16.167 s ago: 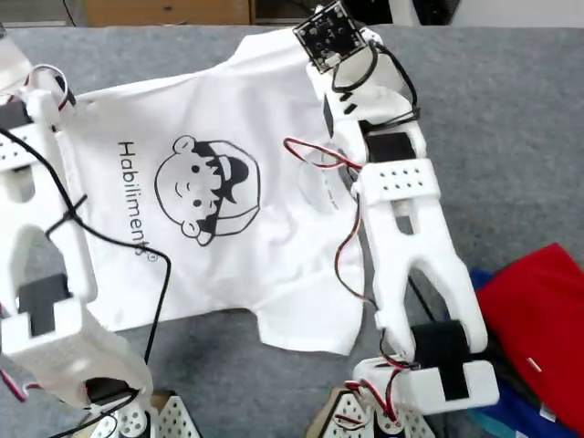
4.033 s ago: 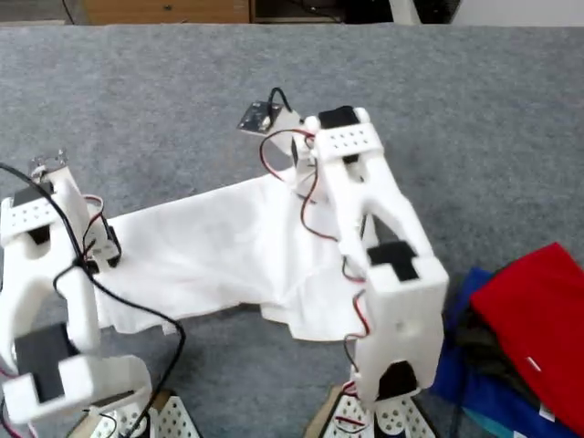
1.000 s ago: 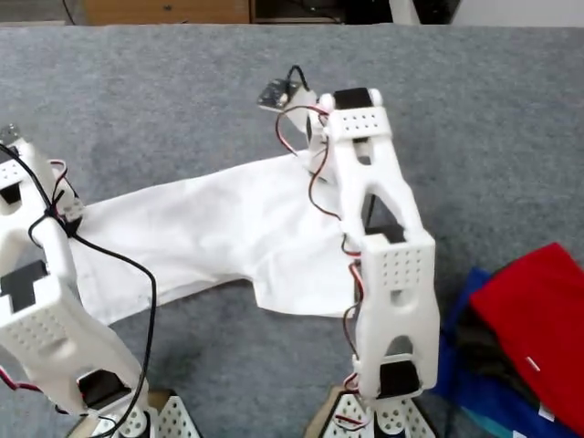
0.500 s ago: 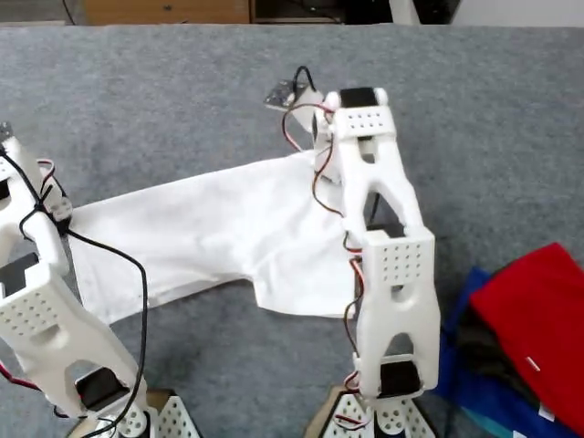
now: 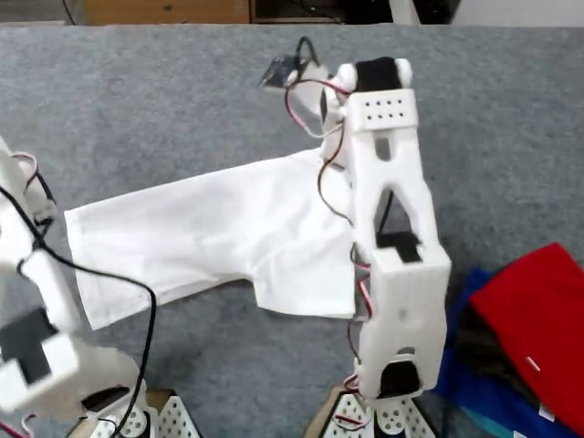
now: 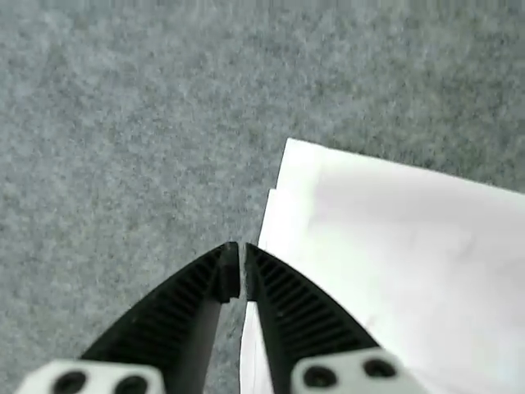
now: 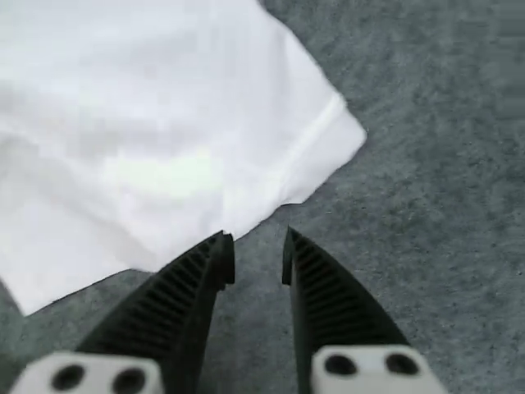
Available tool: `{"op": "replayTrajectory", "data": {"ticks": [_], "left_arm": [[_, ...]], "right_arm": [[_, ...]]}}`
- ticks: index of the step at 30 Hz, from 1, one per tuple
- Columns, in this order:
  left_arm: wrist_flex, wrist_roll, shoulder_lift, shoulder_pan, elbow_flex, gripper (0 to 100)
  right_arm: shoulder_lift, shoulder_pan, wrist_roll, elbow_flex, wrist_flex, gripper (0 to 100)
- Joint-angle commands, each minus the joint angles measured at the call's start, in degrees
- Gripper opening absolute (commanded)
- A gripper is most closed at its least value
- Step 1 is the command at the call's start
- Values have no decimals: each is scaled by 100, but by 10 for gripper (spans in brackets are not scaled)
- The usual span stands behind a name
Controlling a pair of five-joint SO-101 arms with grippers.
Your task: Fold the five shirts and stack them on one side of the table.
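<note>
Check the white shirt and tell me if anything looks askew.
The white shirt is folded over but lies slanted on the table, and one sleeve juts past its near edge. At the right edge, a red shirt sits folded on blue fabric.

Plain white shirt (image 5: 210, 237) on speckled grey table (image 5: 137, 109); red garment (image 5: 534, 315) over blue garment (image 5: 470, 383).
</note>
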Motion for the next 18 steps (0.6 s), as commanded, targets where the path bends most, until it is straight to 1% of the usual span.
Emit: {"op": "replayTrajectory", "data": {"ticks": [1, 3, 6, 9, 12, 15, 18], "left_arm": [[-273, -70, -866, -167, 730, 98], [-281, -88, -1068, -211, 949, 114], [-290, -105, -1121, -396, 985, 117], [-299, -299, -1112, -527, 844, 117], [-290, -431, -1112, -545, 818, 117], [-290, -422, -1112, -554, 862, 117], [-299, -413, -1112, -554, 897, 117]], "right_arm": [[-1569, -321, 264, 1771, 62, 124], [-2281, -497, 299, 2818, -123, 125], [-3301, -743, 308, 4400, -721, 126], [-4040, -1226, 334, 5947, -1292, 127], [-4347, -1657, 343, 7178, -1996, 127], [-4347, -1877, 334, 7934, -2620, 128], [-4347, -1965, 334, 8435, -2954, 178]]}}
